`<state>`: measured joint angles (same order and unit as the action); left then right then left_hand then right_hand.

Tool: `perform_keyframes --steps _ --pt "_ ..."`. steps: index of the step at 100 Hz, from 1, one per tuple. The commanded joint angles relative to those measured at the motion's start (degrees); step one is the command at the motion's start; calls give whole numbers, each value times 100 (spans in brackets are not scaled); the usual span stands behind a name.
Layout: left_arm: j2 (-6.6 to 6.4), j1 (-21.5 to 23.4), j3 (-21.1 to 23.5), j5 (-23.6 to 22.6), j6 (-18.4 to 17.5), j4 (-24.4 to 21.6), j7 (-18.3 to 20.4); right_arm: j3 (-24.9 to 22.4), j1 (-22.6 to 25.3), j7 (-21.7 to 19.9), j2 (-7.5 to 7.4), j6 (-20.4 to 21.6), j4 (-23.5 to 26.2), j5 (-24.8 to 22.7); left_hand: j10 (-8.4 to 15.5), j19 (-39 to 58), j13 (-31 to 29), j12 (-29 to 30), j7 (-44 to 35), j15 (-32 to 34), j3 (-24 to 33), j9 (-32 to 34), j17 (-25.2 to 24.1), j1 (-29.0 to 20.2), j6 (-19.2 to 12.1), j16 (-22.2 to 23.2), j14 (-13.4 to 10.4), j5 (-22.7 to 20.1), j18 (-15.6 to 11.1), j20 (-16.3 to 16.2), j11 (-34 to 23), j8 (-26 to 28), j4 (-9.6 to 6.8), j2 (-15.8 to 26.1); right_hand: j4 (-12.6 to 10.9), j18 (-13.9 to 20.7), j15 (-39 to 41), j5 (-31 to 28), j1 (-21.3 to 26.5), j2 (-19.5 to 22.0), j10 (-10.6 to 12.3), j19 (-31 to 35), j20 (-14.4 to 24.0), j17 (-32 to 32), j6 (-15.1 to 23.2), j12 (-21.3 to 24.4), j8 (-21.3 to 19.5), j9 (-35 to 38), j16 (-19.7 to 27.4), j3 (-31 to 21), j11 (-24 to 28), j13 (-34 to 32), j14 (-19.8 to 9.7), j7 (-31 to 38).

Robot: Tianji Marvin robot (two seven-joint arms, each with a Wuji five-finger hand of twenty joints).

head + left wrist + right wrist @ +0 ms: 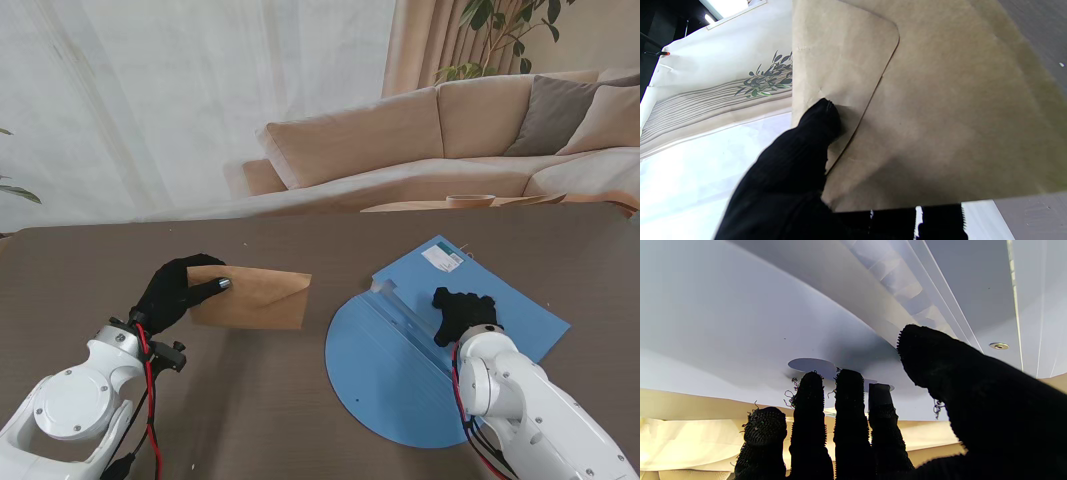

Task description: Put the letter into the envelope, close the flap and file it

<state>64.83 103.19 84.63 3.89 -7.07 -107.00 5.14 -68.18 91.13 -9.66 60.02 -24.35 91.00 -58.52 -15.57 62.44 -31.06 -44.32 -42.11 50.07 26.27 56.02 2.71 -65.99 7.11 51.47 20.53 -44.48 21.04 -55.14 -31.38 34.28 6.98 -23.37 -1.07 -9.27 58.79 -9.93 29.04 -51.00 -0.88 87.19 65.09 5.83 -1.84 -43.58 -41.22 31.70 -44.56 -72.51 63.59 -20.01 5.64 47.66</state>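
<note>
Behind the dark wood-grain desk (250,400) you have a beige sofa (420,140) and a pale curtain (150,100).

Your left hand (175,290) is raised over the left half of the desk, wrist cocked, black-gloved fingers closed on the short left edge of the brown kraft envelope (255,298). It holds the envelope out upright toward the desk's middle. In the left wrist view one gloved finger (821,121) presses right at the edge of the rounded flap (840,60), which lies folded down against the envelope's body. You cannot see the letter in any view.

Your right hand (462,310) lies palm-down on the open blue file folder (400,380), which takes up the right half of the desk with a white label (443,259) near its far corner. The forearm comes up from the near right corner. The right wrist view shows four fingers (848,400) held straight and slightly spread, the thumb (927,353) out to one side, grasping nothing; the fingertips rest on or just above the folder's pocket, and you cannot tell which.
</note>
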Motion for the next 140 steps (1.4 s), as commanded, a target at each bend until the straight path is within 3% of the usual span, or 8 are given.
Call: perform_keyframes --steps 1,40,63,80,90,105,110,140 --pt "37 22 9 3 -24 -34 75 22 33 -83 21 -12 42 18 14 116 89 -122 -517 104 107 -50 -58 -378 -197 143 -20 -211 -106 -67 -252 237 -88 423 211 -102 161 159 476 -84 907 61 -68 -61 -140 -539 -123 216 -160 -684 933 0 179 144" --pt "32 2 26 21 -53 -16 103 -84 49 41 55 -26 177 107 14 115 94 -126 -519 105 113 -49 -58 -374 -193 145 -18 -213 -106 -68 -254 235 -87 422 273 -220 480 -33 771 -180 1166 133 -107 251 -134 -756 -221 597 -390 -926 1183 -407 128 326" --pt "30 -5 31 30 -73 -8 112 -126 56 127 74 -48 239 124 11 115 90 -127 -518 107 109 -55 -57 -370 -198 147 -20 -207 -106 -68 -252 236 -85 425 273 -279 473 -103 802 -174 1106 222 -109 439 -109 -618 -193 699 -424 -1082 1013 -545 137 359" --pt "31 -3 37 42 -80 -9 113 -158 91 86 66 -22 280 65 10 115 92 -128 -515 106 107 -51 -57 -370 -195 147 -19 -210 -106 -69 -256 233 -84 421 266 -289 -2 -276 1090 -192 632 243 -120 507 33 166 208 793 -113 -1244 58 -677 192 -18" --pt "31 -5 38 48 -82 -8 115 -147 100 115 71 -76 285 21 14 112 93 -129 -512 107 107 -53 -61 -370 -208 148 -19 -204 -108 -68 -257 231 -85 424 232 -292 -148 -438 1523 77 579 284 -135 679 37 511 354 1066 95 -1389 -233 -879 285 -29" --pt "31 -9 37 52 -88 -4 115 -136 106 170 78 -122 275 6 17 110 93 -130 -506 110 100 -54 -62 -364 -212 149 -22 -213 -109 -67 -260 218 -84 419 -804 -124 -230 -492 1645 1050 506 468 -834 631 68 1111 700 1287 256 -1044 -741 -971 323 1" --pt "32 -8 37 53 -87 -6 113 -134 105 171 78 -128 273 14 21 110 93 -133 -505 109 101 -52 -62 -363 -217 149 -21 -217 -109 -67 -262 213 -84 420 -925 -84 -265 -499 1685 1086 478 487 -886 624 75 1253 741 1326 289 -1030 -888 -993 314 -17" --pt "31 -7 41 49 -95 -4 111 -119 97 141 82 -149 282 144 24 110 96 -144 -495 112 102 -56 -62 -357 -228 153 -20 -225 -111 -67 -269 181 -84 418 -751 -1 -864 -653 1808 839 84 563 -1071 631 -33 2296 1213 1700 736 -1288 -2304 -1138 242 -268"
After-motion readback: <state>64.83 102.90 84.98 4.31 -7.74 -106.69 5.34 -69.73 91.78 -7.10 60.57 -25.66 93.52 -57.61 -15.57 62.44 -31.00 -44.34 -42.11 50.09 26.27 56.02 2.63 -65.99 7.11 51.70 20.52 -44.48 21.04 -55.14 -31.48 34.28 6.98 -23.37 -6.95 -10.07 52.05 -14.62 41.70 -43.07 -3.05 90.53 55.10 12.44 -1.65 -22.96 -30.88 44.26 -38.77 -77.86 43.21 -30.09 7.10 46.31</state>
